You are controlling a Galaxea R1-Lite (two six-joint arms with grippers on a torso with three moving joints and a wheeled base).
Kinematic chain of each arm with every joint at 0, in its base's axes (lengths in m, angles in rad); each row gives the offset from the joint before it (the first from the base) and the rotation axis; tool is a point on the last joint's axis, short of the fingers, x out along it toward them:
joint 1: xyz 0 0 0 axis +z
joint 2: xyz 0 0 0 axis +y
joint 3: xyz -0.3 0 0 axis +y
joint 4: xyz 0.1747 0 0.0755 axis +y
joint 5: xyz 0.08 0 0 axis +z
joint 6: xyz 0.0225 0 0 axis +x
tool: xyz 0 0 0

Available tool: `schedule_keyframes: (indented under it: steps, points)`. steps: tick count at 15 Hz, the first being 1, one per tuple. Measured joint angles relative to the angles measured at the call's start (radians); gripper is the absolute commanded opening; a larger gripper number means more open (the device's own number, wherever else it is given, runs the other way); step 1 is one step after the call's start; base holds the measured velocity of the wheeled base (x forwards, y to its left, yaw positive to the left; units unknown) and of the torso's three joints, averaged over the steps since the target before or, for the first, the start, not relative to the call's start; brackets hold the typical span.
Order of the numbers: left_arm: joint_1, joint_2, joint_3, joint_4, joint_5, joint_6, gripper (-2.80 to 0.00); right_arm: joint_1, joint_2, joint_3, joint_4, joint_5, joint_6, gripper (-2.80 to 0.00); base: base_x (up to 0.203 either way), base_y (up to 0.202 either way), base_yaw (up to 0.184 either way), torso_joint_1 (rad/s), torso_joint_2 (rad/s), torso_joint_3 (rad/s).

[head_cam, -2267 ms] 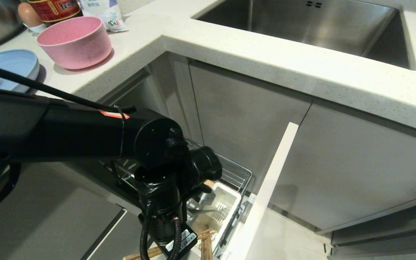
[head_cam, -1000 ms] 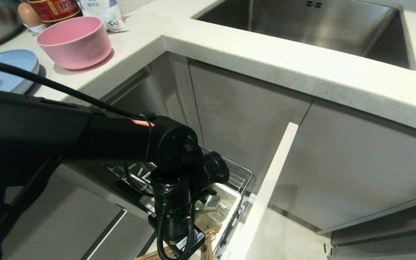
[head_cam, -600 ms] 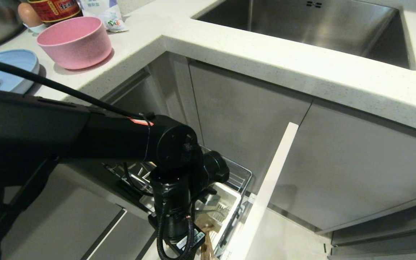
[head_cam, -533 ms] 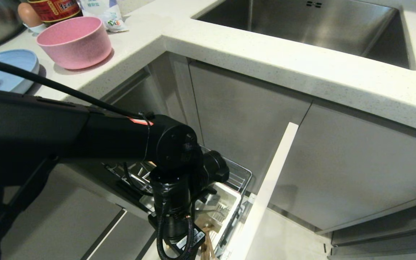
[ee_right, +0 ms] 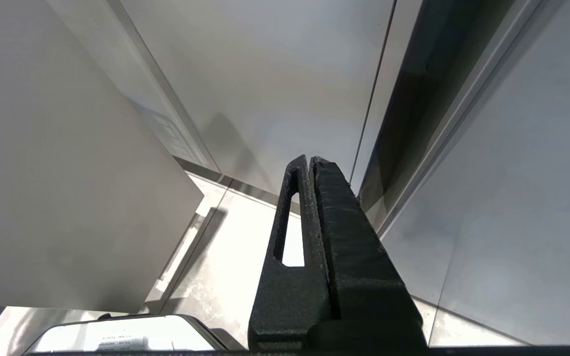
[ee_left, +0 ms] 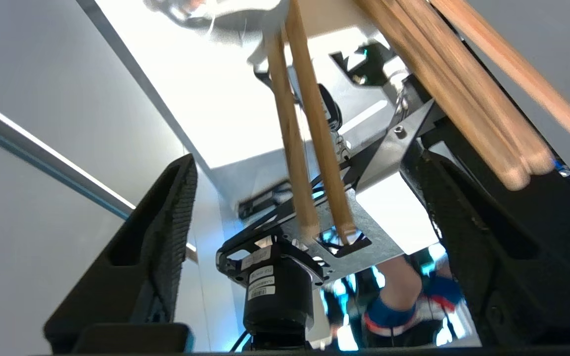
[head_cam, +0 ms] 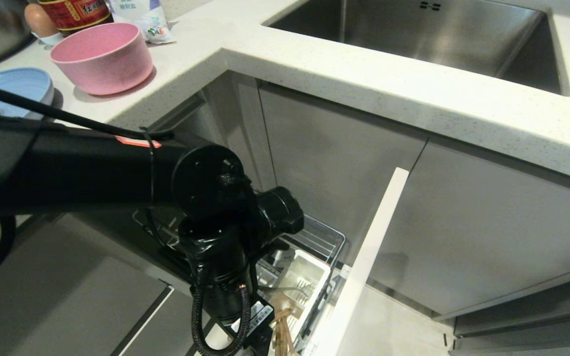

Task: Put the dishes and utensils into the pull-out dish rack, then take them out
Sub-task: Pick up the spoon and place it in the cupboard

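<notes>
We see a pale speckled stone-like counter (head_cam: 314,64) with a soft sheen, and set into it a brushed steel sink (head_cam: 413,29). The pink bowl (head_cam: 103,57) and blue plate (head_cam: 15,89) look matt, like plastic. The chopsticks (ee_left: 305,148) are bare light wood. The dish rack (head_cam: 322,240) is shiny chrome wire with a white plastic caddy (head_cam: 305,274). The left hand (ee_left: 309,198) has matt black, ribbed fingers (ee_left: 166,237).

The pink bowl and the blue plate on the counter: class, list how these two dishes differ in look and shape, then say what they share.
Colour: the pink bowl is pink, the blue plate light blue.
Shape: the pink bowl is deep with tall sides; the blue plate is shallow and low.
Visibility: the pink bowl shows whole; the blue plate is partly hidden behind the robot's left arm.
Shared: both sit on the white counter, not yet in the dish rack.
</notes>
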State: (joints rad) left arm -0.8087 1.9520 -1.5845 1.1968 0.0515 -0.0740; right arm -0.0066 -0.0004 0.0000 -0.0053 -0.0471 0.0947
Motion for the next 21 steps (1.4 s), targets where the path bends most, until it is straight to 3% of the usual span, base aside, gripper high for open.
schedule_keyframes:
  steps: [9,15,18,21]
  points:
    - [-0.010,-0.271,-0.004,-0.005,0.083,-0.075,-2.80,0.000,0.000,0.000,0.000,0.000,0.000,-2.80,0.000,0.000,0.000,0.000,0.00,0.000]
    - [0.011,-0.496,-0.092,-0.041,0.127,-0.139,-2.80,0.000,0.000,0.000,0.000,0.000,0.000,-2.80,0.000,0.000,0.000,0.000,0.00,0.000]
    - [0.124,-0.614,-0.112,-0.173,0.123,-0.137,-2.80,0.000,0.000,0.000,0.000,0.000,0.000,-2.80,0.000,0.000,0.000,0.000,0.00,0.000]
    - [0.341,-0.721,-0.116,-0.322,0.078,-0.093,-2.80,0.000,0.000,0.000,0.000,0.000,0.000,-2.80,0.000,0.000,0.000,0.000,0.00,0.000]
